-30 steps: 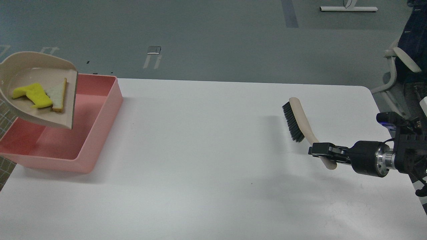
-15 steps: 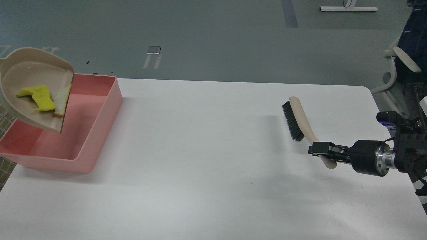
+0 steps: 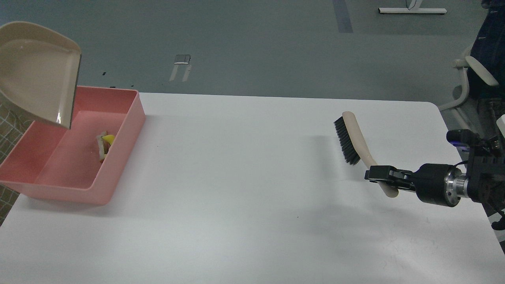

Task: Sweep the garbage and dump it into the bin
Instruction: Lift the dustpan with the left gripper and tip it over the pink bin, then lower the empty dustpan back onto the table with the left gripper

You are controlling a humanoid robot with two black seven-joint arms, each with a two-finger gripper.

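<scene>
Your right tool [image 3: 378,174] is gripping the brush [image 3: 355,140] handle above the table [image 3: 252,205]. The garbage [image 3: 104,144] is lying inside the pink bin [image 3: 118,134], under the tilted dustpan [image 3: 35,75]; your left tool is moving up out of view.

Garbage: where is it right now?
Head view, far left: the garbage lies inside the pink bin, against its right wall, below the tilted dustpan.
</scene>
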